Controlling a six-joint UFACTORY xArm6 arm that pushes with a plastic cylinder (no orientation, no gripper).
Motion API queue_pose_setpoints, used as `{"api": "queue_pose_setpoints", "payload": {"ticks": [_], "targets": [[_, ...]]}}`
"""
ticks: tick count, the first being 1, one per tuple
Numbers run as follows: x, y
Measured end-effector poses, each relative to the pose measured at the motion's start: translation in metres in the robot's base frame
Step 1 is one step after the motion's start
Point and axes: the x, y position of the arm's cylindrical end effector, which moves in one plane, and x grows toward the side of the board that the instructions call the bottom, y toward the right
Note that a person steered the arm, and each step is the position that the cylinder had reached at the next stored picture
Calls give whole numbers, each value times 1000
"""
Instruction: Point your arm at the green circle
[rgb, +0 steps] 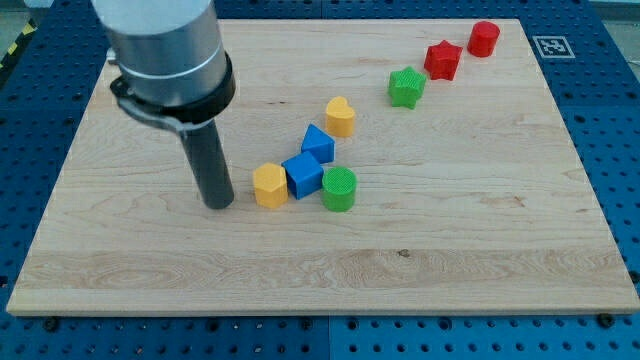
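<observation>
The green circle (339, 189) is a round green cylinder block near the middle of the wooden board (450, 240). It touches a blue cube (303, 175) on its left. My tip (219, 204) rests on the board to the left of a yellow hexagon block (269, 185), a small gap apart from it. The tip is about a hand's width left of the green circle, with the yellow hexagon and the blue cube between them.
A second blue block (318, 144) sits just above the blue cube. A yellow heart-like block (340, 116), a green star (406, 87), a red star (442, 60) and a red cylinder (484, 38) run toward the view's top right.
</observation>
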Motion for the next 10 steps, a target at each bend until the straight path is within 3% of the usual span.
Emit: {"api": "queue_pose_setpoints", "payload": {"ticks": [1, 4, 5, 7, 10], "targets": [[37, 9], [44, 177], [41, 204], [-33, 204], [-47, 157]]}}
